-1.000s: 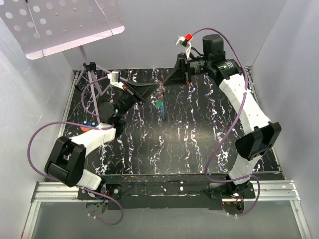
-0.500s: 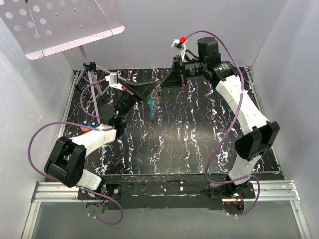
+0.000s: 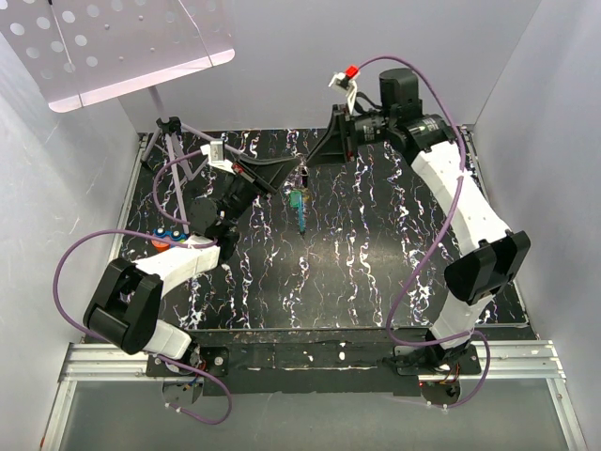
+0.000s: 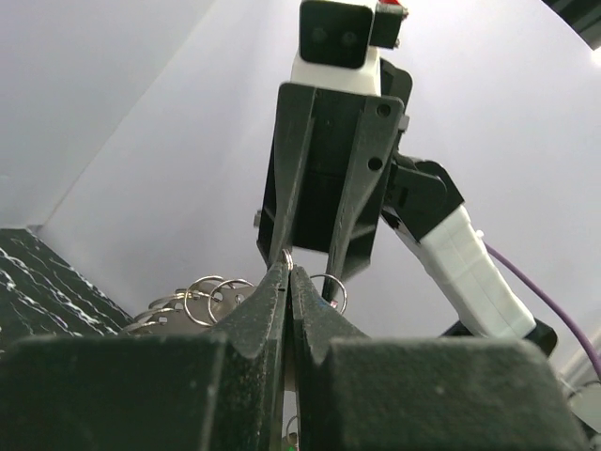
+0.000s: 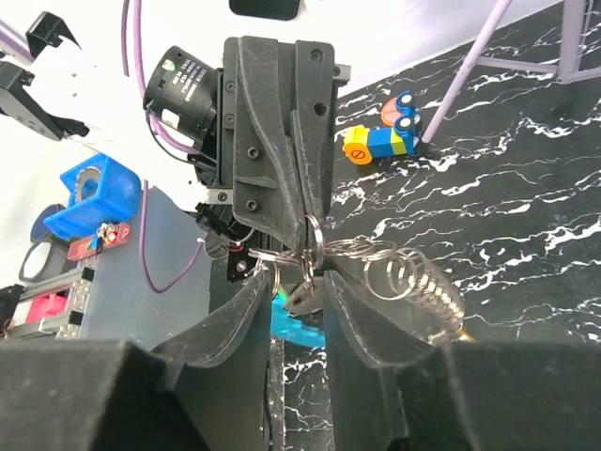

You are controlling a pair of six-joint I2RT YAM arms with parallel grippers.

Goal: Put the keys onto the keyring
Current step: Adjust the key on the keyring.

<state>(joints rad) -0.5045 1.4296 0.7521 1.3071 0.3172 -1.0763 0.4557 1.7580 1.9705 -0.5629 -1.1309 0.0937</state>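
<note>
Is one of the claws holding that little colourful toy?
No, the toy lies loose on the table beside a stand's leg, while only the left claw pinches the keyring.

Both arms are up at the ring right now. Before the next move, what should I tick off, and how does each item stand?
1. Grip of the left pincer on the keyring: ok, its fingers are closed on the wire.
2. Grip of the right pincer: not closed. Its fingers flank the ring, with a gap between them.
3. The keys hang free under both pincers: ok in the top view.
4. A key is threaded on the ring: cannot tell, because several wire loops overlap.
5. The toy block is away from both pincers: ok, it lies on the table, off to the side.
</note>
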